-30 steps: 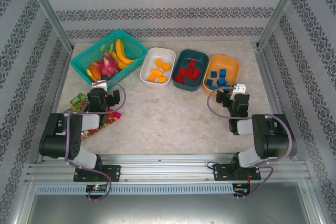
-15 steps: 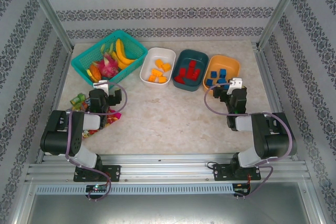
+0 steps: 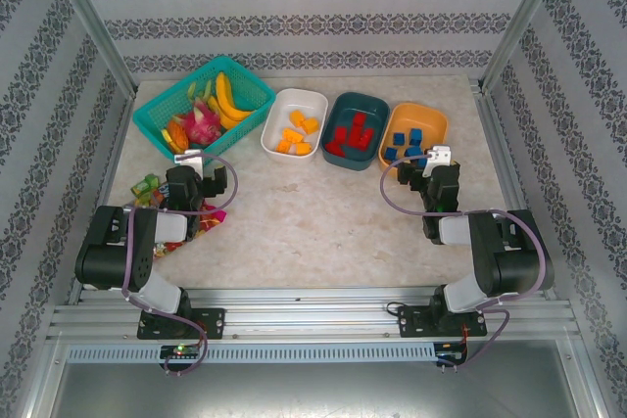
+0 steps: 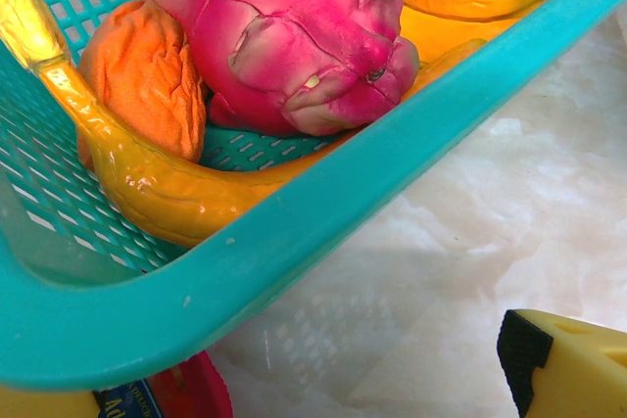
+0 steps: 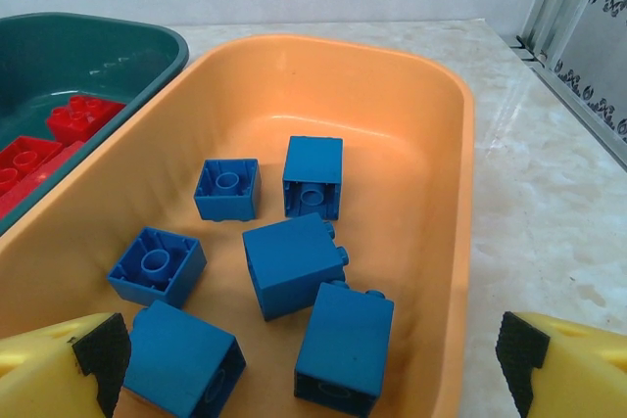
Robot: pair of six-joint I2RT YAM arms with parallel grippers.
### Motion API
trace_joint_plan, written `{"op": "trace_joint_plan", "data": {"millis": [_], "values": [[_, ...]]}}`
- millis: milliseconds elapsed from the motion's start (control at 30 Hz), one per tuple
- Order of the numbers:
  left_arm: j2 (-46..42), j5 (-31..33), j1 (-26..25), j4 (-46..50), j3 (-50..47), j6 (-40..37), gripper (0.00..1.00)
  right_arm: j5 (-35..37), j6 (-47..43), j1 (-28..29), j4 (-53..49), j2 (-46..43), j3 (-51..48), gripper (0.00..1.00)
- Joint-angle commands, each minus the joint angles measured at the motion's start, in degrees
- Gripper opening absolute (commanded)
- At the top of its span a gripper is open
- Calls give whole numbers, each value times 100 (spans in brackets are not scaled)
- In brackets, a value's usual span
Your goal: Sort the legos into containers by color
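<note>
Three tubs stand in a row at the back. The white tub point(image 3: 315, 105) holds yellow-orange legos point(image 3: 297, 131), the dark teal tub point(image 3: 372, 105) holds red legos point(image 3: 351, 134), and the orange tub point(image 3: 438, 124) holds blue legos point(image 3: 406, 147). My right gripper point(image 3: 432, 169) hovers at the orange tub's near edge. It is open, with several blue legos point(image 5: 292, 263) lying loose below its gripper point(image 5: 313, 379) and nothing held. Red legos point(image 5: 59, 129) show in the teal tub point(image 5: 118, 46). My left gripper point(image 3: 201, 179) is open beside the mesh basket, with one finger point(image 4: 563, 364) in sight.
A turquoise mesh basket point(image 3: 157, 126) at the back left holds toy bananas, an orange fruit and a pink dragon fruit point(image 4: 304, 36); its rim point(image 4: 294, 232) is close to my left wrist. Snack packets point(image 3: 145, 186) lie by the left arm. Metal posts frame the table.
My right gripper has moved a little forward, towards the orange tub, and has since held still. The left arm has hardly moved.
</note>
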State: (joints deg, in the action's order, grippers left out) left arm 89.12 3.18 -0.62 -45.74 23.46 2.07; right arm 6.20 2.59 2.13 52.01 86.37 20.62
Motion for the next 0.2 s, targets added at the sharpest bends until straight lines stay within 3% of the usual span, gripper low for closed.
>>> {"op": "trace_joint_plan", "data": {"millis": [0, 167], "values": [[40, -55, 53, -274, -26, -65, 100, 23, -66, -1, 20, 47, 125, 98], [40, -59, 54, -266, -25, -66, 100, -43, -102, -11, 49, 11, 74, 98]]}}
